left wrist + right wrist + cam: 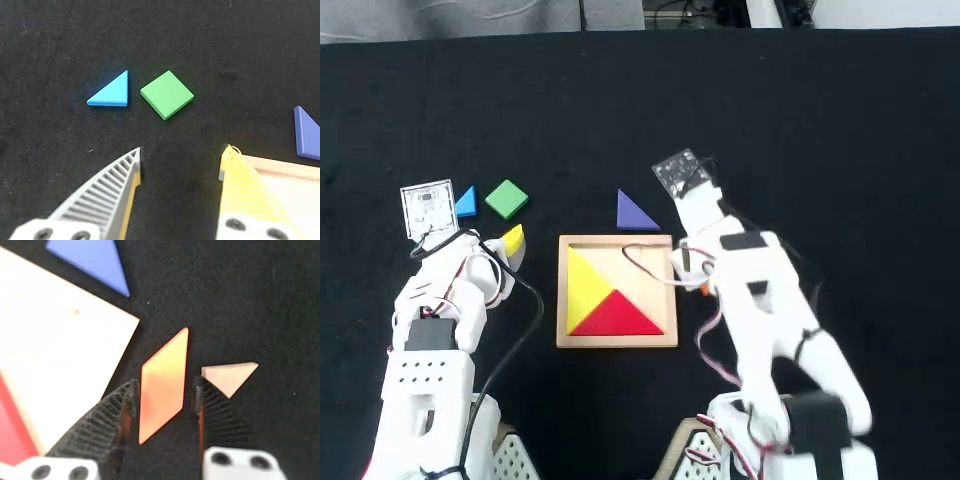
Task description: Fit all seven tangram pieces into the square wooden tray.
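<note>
Right gripper (165, 381): jaws narrowly parted, one on each side of the orange parallelogram (164, 385). We see a thin dark gap along each side, so they stand around the piece and do not pinch it. The parallelogram lies on the black cloth (840, 120).

Just outside one jaw lies a pale pink triangle (231, 377), near the parallelogram but apart from it. Outside the other jaw is a corner of the tray (617, 342). In the high view we find a speck of orange under the right arm, just off the tray's edge on that arm's side.

Left gripper (182, 152): jaws wide apart over black cloth, one of them yellow, the other grey-white. The yellow one sits just beside a tray corner.

Past the tips lie a light-blue triangle (112, 92) and a green square (166, 94), just beside each other and not touching.

In the tray, a large yellow triangle (582, 290) and a large red triangle (618, 318) meet along one edge. Yellow lies against the side toward the left arm, red against the side nearest the arm bases. Bare wood shows in the rest.

A violet triangle (635, 212) lies on the cloth just beyond the tray's far edge, apart from it.

We count two pieces in the tray and five on the cloth.
</note>
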Action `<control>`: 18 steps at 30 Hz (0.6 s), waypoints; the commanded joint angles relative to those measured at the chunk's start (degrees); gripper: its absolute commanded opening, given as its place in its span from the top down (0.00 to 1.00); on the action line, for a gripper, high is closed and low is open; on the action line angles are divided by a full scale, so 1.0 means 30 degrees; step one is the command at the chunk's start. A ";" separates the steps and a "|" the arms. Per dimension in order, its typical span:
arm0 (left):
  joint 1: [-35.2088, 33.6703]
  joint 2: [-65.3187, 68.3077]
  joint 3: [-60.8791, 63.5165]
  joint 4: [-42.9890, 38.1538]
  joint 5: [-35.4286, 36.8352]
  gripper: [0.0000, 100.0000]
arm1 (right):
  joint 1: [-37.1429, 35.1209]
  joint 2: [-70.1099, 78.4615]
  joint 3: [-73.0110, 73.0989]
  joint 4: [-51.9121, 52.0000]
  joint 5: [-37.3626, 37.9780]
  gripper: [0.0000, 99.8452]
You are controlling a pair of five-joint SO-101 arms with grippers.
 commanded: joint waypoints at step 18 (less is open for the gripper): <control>-0.0073 -0.0322 -0.0249 -0.0410 0.0147 0.75 | -0.0527 0.5026 -0.3941 0.2022 0.1289 0.79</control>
